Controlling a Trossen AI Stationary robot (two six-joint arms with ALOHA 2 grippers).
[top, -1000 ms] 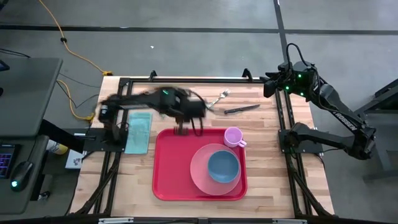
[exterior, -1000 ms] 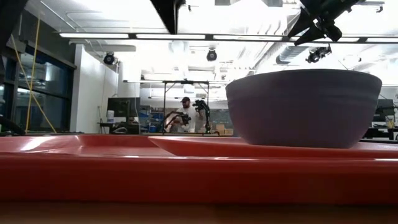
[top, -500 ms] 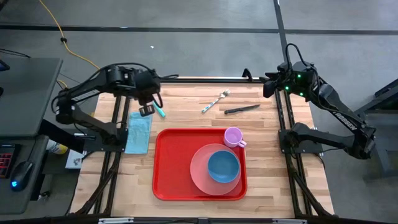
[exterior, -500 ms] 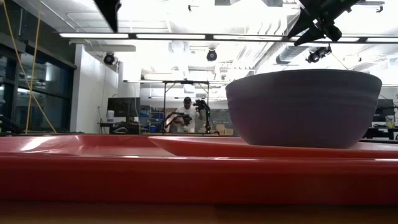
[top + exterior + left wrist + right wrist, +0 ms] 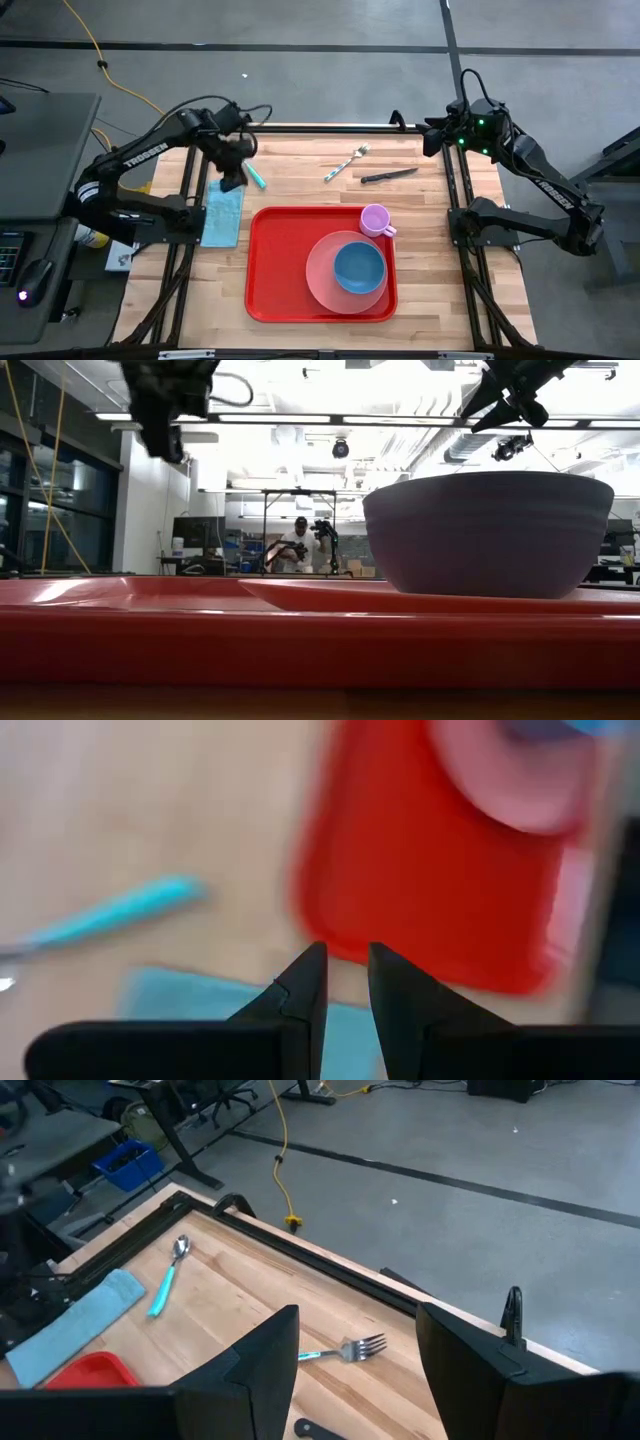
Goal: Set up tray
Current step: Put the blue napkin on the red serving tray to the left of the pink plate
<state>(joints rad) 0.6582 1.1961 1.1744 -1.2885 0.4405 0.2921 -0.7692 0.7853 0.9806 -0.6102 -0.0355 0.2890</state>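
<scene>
Swung back from over the tray [image 5: 270, 290], your left gripper [image 5: 234, 180] hovers beyond its far-left corner, jaws nearly closed, seemingly empty. Right gripper [image 5: 355, 1370] waits open, far right. Next, probably: take the blue napkin below it.

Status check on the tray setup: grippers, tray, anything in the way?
Left gripper narrowly open, empty, above the blue napkin. Right gripper open, parked at far right corner. Large red plastic tray holds plate, bowl, cup. Nothing blocking.

tray [image 5: 275, 270] red | plate [image 5: 322, 285] pink | bowl [image 5: 358, 267] blue | cup [image 5: 375, 218] purple
</scene>
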